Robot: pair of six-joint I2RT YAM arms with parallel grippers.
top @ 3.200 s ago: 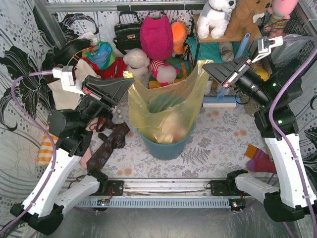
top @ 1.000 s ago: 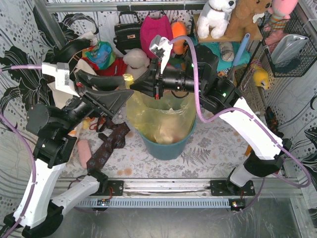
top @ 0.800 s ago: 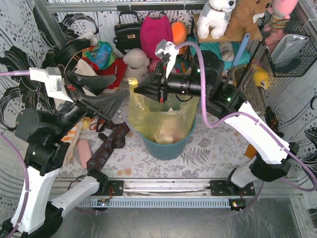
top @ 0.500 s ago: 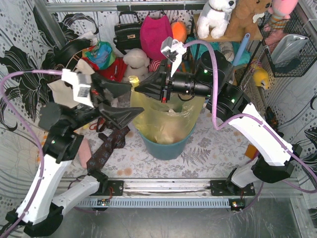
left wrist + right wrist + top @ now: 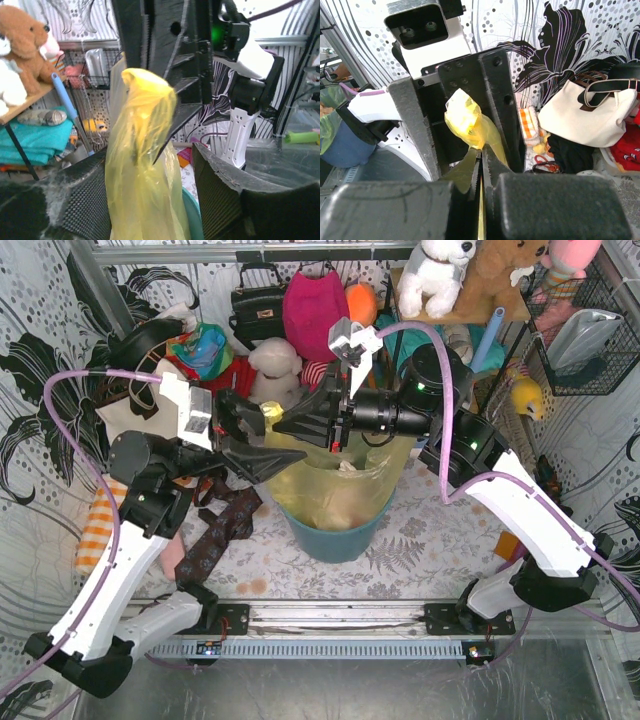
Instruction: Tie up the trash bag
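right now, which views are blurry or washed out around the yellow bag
Left wrist view: the left fingers are soft, and the trash bag tip glows bright and slightly soft. Right wrist view: the right fingers blur into dark blocks, while the bag tip is sharp. Top external view: evenly lit and sharp.

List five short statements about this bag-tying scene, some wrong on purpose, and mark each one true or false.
1. The right gripper is shut on the trash bag. True.
2. The left gripper is clamped on the bag. False: its fingers stand apart on either side of the bag's gathered corner.
3. The bag sits in a teal bin. True.
4. The bag is tied in a knot. False: no knot shows, and the right gripper holds one gathered corner up.
5. The cream tote lies inside the bin. False: it lies outside the bin, near the left arm.
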